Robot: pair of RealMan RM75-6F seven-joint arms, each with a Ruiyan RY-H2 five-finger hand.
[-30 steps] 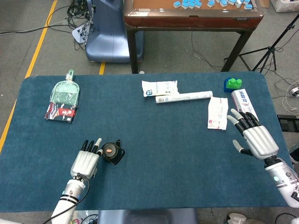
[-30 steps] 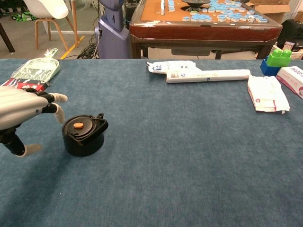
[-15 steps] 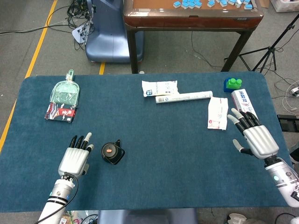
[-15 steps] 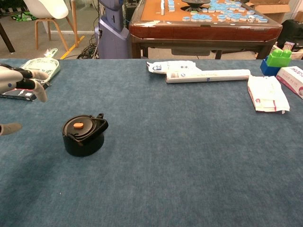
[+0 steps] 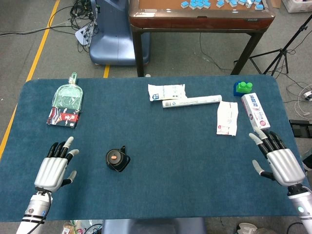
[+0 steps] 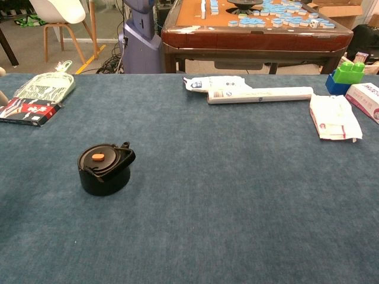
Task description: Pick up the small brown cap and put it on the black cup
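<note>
The black cup (image 5: 117, 160) (image 6: 105, 170) stands low on the blue table, left of centre. A small brown-orange cap (image 5: 114, 157) (image 6: 98, 157) lies on top of its lid. My left hand (image 5: 53, 168) hovers well to the left of the cup, fingers spread, holding nothing. My right hand (image 5: 280, 161) is near the table's right edge, also spread and empty. Neither hand shows clearly in the chest view.
A green dustpan and a red packet (image 5: 64, 117) lie at the far left. White packets (image 5: 166, 91), a white tube (image 5: 191, 102), a tissue pack (image 5: 227, 118), a toothpaste box (image 5: 255, 110) and blue-green bricks (image 5: 243, 87) sit at the back right.
My left hand has drawn away leftward from the cup, leaving the chest view. My right hand has slid back toward the front right edge. The cap stays on the cup.
</note>
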